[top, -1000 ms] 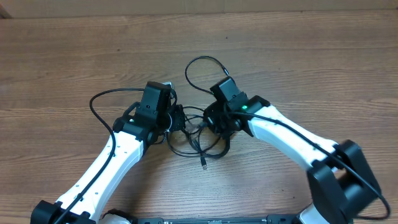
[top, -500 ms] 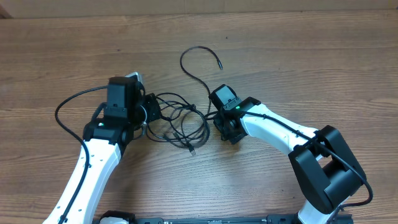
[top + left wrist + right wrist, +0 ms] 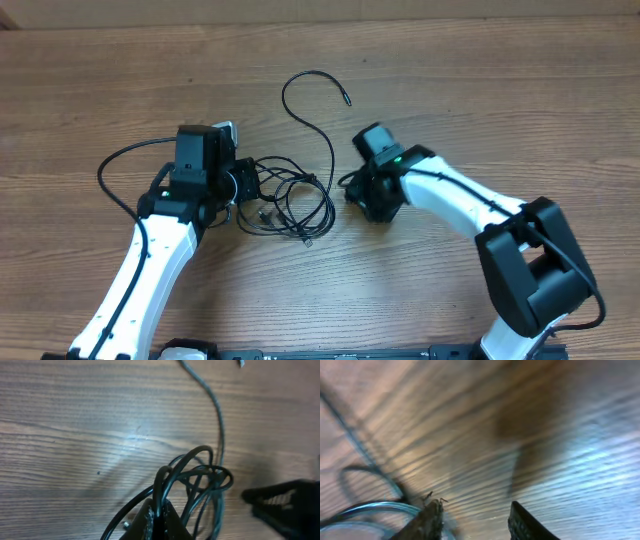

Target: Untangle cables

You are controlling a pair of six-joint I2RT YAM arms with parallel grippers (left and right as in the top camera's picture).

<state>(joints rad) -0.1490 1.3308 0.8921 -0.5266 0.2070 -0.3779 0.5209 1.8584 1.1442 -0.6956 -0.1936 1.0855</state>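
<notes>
Since I drew the arms apart, the cables [image 3: 295, 195] have loosened into a slack tangle on the table [image 3: 500, 90], one strand now looping out, only its end free. My left gripper [image 3: 243, 186] stays pinched on the bundle; my right gripper [image 3: 475, 517] has spread and, through the blur, seems empty.

Overhead: fixed high above, looking down at a slant across the table [image 3: 500, 90]; far enough away to take in the cables [image 3: 290, 195] and the whole working area.
Left wrist: close above the wood, looking steeply down past the left gripper [image 3: 159, 519] at the frame's bottom edge.
Right wrist: very near the tabletop, tilted and blurred, with the right gripper [image 3: 475, 521] at the bottom edge.
Shared: all three show the cable bundle; the right wrist catches only its edge, lower left.
</notes>
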